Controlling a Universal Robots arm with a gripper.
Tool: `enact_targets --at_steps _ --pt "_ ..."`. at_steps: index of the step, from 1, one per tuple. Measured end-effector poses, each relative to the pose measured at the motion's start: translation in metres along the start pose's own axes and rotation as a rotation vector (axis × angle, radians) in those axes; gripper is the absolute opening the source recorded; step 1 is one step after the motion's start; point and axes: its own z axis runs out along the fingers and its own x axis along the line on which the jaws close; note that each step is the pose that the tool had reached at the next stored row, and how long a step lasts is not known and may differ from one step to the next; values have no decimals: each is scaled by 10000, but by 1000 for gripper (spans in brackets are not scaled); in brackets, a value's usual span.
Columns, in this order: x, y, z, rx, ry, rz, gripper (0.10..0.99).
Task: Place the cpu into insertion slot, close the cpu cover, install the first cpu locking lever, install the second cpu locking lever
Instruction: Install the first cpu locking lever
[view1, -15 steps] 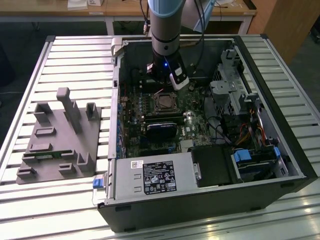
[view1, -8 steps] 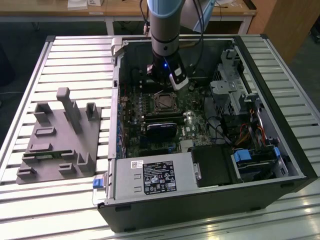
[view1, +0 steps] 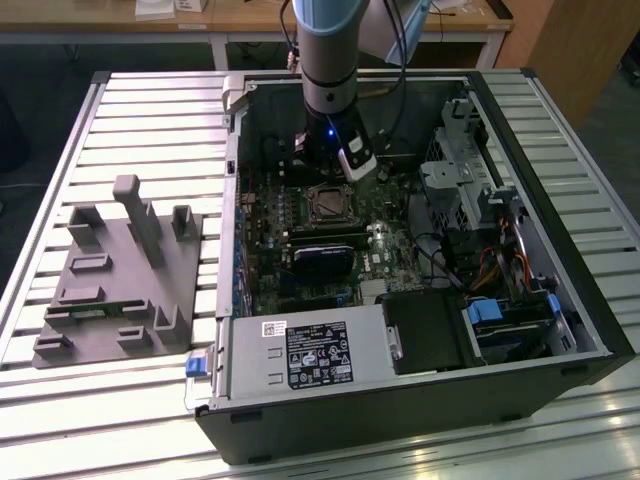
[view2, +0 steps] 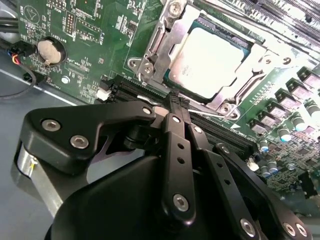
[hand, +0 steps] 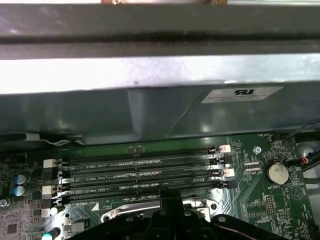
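The cpu (view2: 207, 55), a square chip with a dull grey metal face, lies in the insertion slot (view1: 325, 203) on the green board. The silver cpu cover (view2: 172, 35) lies flat around it, and the chip's face shows through its window. My gripper (view2: 176, 100) is shut, with its black fingers pressed together just at the socket's near edge. A thin silver lever rod (view2: 216, 112) runs along that edge right by the fingertips; I cannot tell whether they touch it. In the exterior view the gripper (view1: 315, 170) hangs inside the case just behind the socket.
Long black memory slots (hand: 140, 175) and the case wall (hand: 150, 115) lie past the socket. A coin cell (view2: 48, 50) sits on the board. A black card (view1: 320, 255), power supply (view1: 300, 350) and drive cage (view1: 460, 190) crowd the case. A grey fixture (view1: 120, 270) stands outside.
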Motion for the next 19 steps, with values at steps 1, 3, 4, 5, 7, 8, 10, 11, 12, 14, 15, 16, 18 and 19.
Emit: enact_targets --at_steps 1,3,4,5,7,8,10,11,12,14,15,16,18,19 --pt "1 7 3 20 -9 25 106" --pt "3 21 8 60 -28 89 106" --pt "4 29 10 69 -40 133 106" --pt "4 35 13 73 -51 176 106" --pt "6 47 18 88 -82 302 106" --pt "6 53 20 98 -98 368 106" --pt "5 63 24 131 -133 495 106" --pt "5 67 26 154 -153 563 106" --pt "5 70 27 177 -173 638 106" --pt "5 75 30 232 -218 798 106" --pt "5 77 31 258 -240 878 106" --pt "6 79 32 280 -264 960 106" --pt "6 84 35 312 -303 1109 106" --pt "7 89 36 320 -317 1166 106"
